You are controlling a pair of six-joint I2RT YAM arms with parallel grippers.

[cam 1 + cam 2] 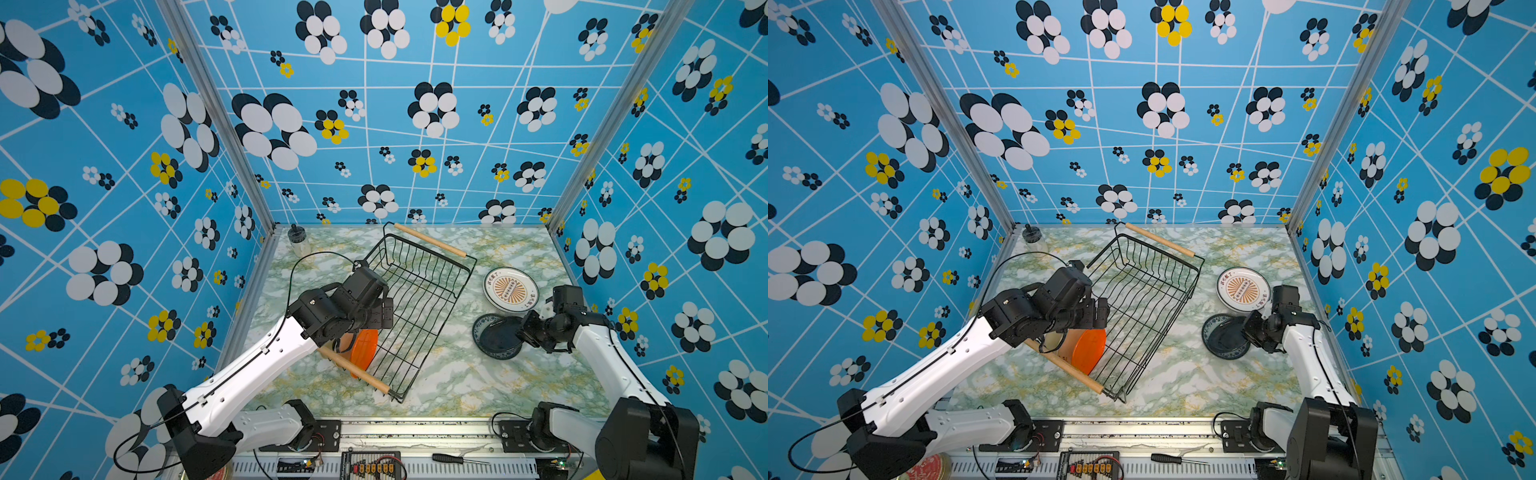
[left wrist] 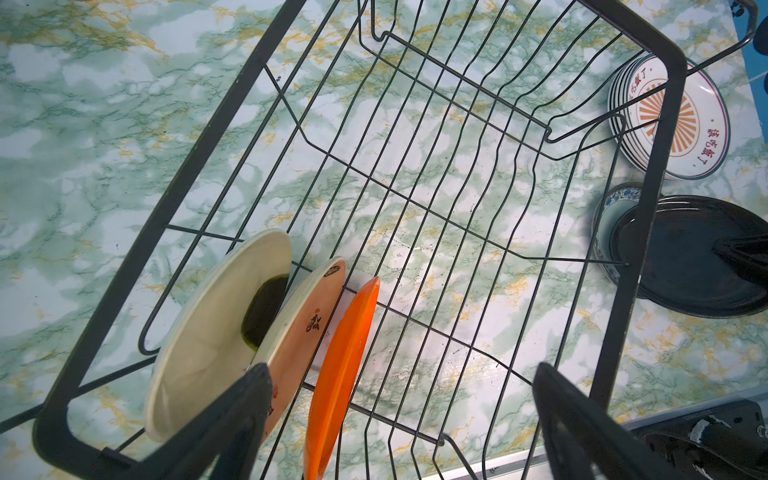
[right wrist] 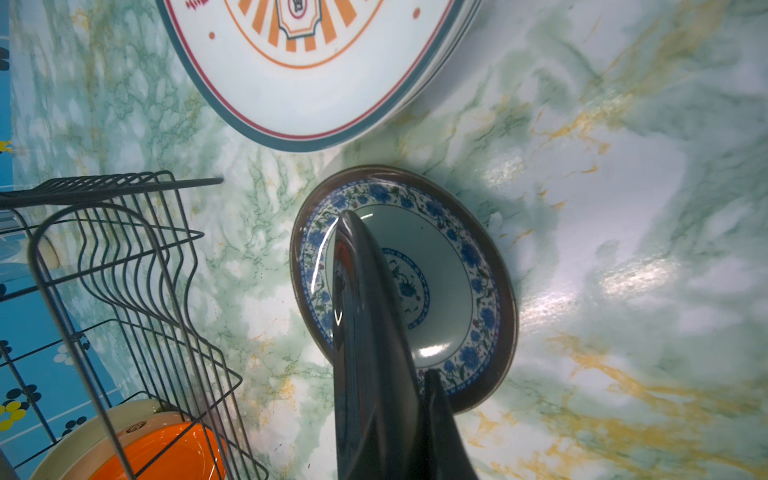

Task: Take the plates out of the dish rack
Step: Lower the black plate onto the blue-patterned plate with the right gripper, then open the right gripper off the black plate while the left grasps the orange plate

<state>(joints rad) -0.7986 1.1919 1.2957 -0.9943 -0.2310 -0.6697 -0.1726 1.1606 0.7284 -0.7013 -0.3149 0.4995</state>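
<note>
While our right gripper (image 1: 524,328) is clamped on the rim of a black plate (image 1: 496,332), our left gripper (image 2: 400,368) stands with its jaws wide apart and holds nothing.

We hold the black plate over a blue dish (image 3: 453,266) that lies flat on the table (image 1: 457,382). Whether the two touch we cannot tell. Beyond the blue dish, toward the back wall, we see a stack of white plates (image 1: 510,289) with an orange sunburst print, near the dish but apart from it. Dish and stack both lie to the right of the rack (image 2: 667,124), outside it.

Our left gripper hangs above the near end of the rack, over three plates that stand on edge between the wires. We see a cream plate (image 2: 208,332) closest to the rack's left long side, a tan plate (image 2: 303,328) just beside it, and then an orange plate (image 2: 345,357). In the left wrist view one finger (image 2: 249,399) crosses in front of the cream and tan plates, and we cannot tell whether it touches them.

The rack sits askew on the table, left of the middle, with its far handle (image 1: 430,240) toward the back wall.

A bottle (image 1: 298,241) stands in the far left corner of the table. On the rail in front of the table we see a screwdriver (image 1: 451,458), and in a top view a red tin (image 1: 932,467) shows at the lower edge.
</note>
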